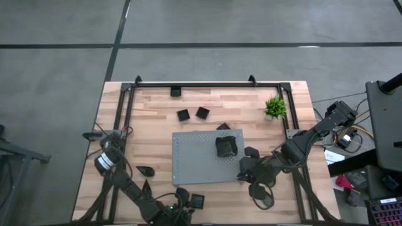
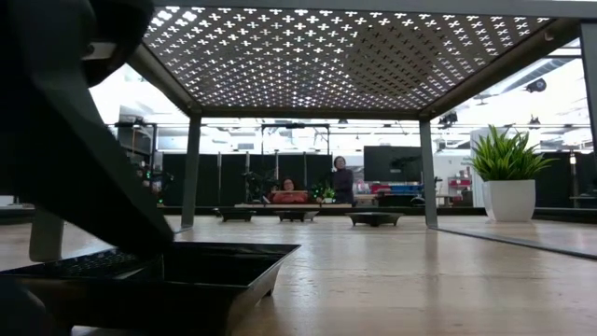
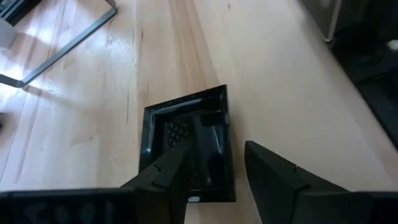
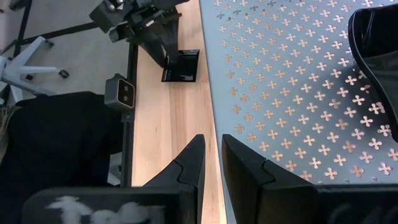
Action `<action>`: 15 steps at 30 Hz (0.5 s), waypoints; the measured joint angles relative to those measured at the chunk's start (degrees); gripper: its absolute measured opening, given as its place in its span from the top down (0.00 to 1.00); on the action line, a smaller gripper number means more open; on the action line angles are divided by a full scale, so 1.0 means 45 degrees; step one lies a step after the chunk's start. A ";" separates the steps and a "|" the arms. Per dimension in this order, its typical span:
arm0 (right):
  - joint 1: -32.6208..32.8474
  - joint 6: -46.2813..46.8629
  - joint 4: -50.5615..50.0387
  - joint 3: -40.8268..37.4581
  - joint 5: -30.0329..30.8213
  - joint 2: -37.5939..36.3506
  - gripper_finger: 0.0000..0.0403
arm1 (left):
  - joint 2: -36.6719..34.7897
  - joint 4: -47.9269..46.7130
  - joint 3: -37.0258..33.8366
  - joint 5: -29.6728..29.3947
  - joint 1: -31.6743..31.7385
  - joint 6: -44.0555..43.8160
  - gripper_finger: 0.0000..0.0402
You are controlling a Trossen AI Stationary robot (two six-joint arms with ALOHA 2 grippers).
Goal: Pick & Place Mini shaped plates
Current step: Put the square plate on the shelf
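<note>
Black and glossy, the square plate (image 3: 186, 146) sits on the wooden surface (image 1: 251, 107) at its near edge, and my left hand (image 3: 214, 165) has its fingers apart, one finger inside the dish and the other outside its wall, straddling the rim. I would not call it a grip yet; the plate looks to rest flat on the wood. My right hand (image 4: 211, 165) waits at the right edge of the grey perforated board (image 1: 195, 157), fingers slightly apart and holding nothing. Another black dish (image 1: 226, 145) sits on that board, and more lie further back on the surface. My worry is the slick, thin wall: if I close off-centre, the plate could pivot or squirt out, and this near the edge it could slide off the surface.
</note>
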 joint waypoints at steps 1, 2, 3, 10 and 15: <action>0.0000 0.0000 0.0007 0.0000 0.0000 0.0000 0.87 | 0.0000 -0.0036 0.0000 0.0000 0.0030 -0.0002 0.63; 0.0000 0.0000 0.0018 0.0000 0.0000 0.0000 0.87 | 0.0000 -0.0056 0.0000 0.0002 0.0058 -0.0002 0.64; 0.0001 -0.0002 0.0038 0.0000 0.0000 0.0000 0.87 | 0.0000 -0.0056 0.0000 0.0007 0.0080 -0.0002 0.65; 0.0000 -0.0005 0.0147 0.0000 -0.0005 0.0000 0.87 | 0.0000 -0.0058 0.0000 0.0205 0.0178 -0.0027 0.80; 0.0000 -0.0005 0.0199 0.0000 -0.0005 0.0000 0.87 | 0.0000 -0.0050 -0.0005 0.0586 0.0228 -0.0170 0.94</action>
